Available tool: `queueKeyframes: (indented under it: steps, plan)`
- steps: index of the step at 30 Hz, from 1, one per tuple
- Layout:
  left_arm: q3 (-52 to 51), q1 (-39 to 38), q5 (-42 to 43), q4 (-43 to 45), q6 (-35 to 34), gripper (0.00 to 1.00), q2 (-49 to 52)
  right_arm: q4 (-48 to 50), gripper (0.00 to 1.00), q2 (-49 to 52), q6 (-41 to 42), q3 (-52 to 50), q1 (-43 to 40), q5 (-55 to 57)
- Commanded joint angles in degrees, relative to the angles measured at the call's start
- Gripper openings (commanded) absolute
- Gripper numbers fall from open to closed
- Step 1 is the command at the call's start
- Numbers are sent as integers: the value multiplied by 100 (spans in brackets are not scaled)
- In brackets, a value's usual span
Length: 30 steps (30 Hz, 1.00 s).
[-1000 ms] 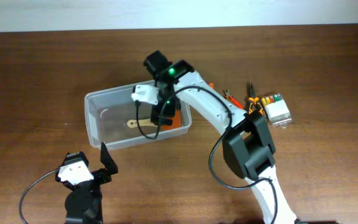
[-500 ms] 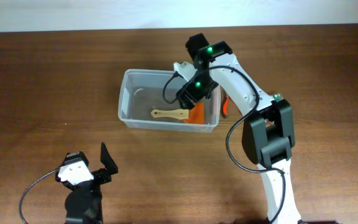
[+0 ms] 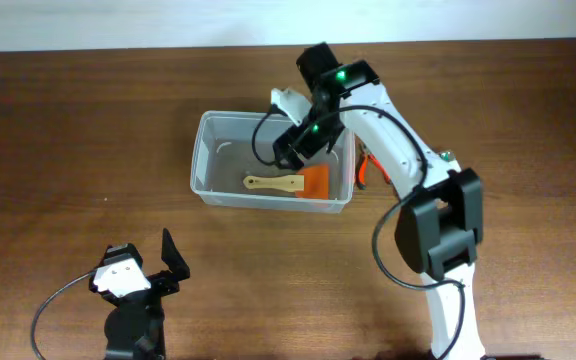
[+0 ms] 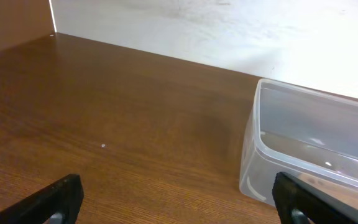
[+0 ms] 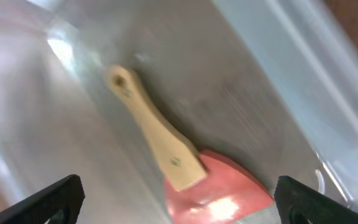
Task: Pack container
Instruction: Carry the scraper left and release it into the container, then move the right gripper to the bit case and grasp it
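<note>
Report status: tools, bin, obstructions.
Left tool open, clear of bin. Right tool open, empty, over bin. Scraper lies inside. Orange-handled item outside, beside bin.

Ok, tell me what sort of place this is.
Probably a robot lab bench: a bare wooden table against a plain white wall, with a white robot arm over a clear container that holds a wood-handled scraper.

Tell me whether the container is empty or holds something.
Not empty: the container holds a wooden-handled scraper with an orange blade, lying flat on its floor.
</note>
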Motion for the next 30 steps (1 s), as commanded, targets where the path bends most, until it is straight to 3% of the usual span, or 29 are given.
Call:
queueKeyframes:
  steps: [1,8,13,18,22,30]
  plan:
    - [-22,-24,-20,-4,50,99,-26,-63,98,-398,160,413,-166,-339]
    - [-22,-24,-22,-4,50,99,-26,-562,98,-420,1521,1685,-1451,11]
    - [-22,-24,-22,-4,50,99,-26,-785,99,-407,1825,1827,-2603,343]
    - [-22,-24,-20,-4,50,99,-26,-1416,99,-354,1939,1329,-3412,975]
    - [-22,-24,-22,-4,50,99,-26,-1443,88,-354,1897,640,-3775,1071]
    - [-22,-24,-22,-4,50,99,-26,-841,91,-354,638,-841,-3845,1373]
